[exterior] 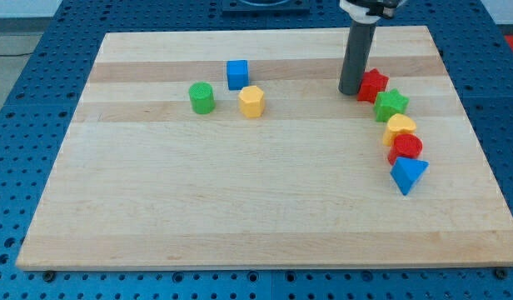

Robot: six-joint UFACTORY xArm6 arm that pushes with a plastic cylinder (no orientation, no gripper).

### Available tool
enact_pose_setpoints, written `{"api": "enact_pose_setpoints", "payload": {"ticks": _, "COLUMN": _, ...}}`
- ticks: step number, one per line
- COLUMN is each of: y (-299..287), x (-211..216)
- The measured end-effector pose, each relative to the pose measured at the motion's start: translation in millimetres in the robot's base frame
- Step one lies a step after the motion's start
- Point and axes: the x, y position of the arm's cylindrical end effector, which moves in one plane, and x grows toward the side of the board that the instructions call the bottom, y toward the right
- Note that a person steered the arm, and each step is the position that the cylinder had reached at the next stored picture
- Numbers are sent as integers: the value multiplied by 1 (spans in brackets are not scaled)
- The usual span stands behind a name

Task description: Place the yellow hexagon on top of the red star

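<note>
The yellow hexagon lies on the wooden board left of centre, near the view's top. The red star lies at the view's upper right. My tip stands on the board just left of the red star, touching or nearly touching it. The tip is far to the right of the yellow hexagon.
A blue cube and a green cylinder lie beside the yellow hexagon. Below the red star runs a chain of blocks: a green star, a yellow heart, a red cylinder, a blue triangle.
</note>
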Motion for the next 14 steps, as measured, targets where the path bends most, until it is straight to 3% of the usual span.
{"api": "enact_pose_setpoints", "payload": {"ticks": 7, "y": 14, "x": 0}}
{"api": "enact_pose_setpoints", "payload": {"ticks": 9, "y": -38, "x": 23}}
{"api": "enact_pose_setpoints", "payload": {"ticks": 10, "y": -69, "x": 59}}
{"api": "enact_pose_setpoints", "payload": {"ticks": 11, "y": -123, "x": 74}}
{"api": "enact_pose_setpoints", "payload": {"ticks": 12, "y": -167, "x": 71}}
{"api": "enact_pose_setpoints", "payload": {"ticks": 14, "y": -171, "x": 35}}
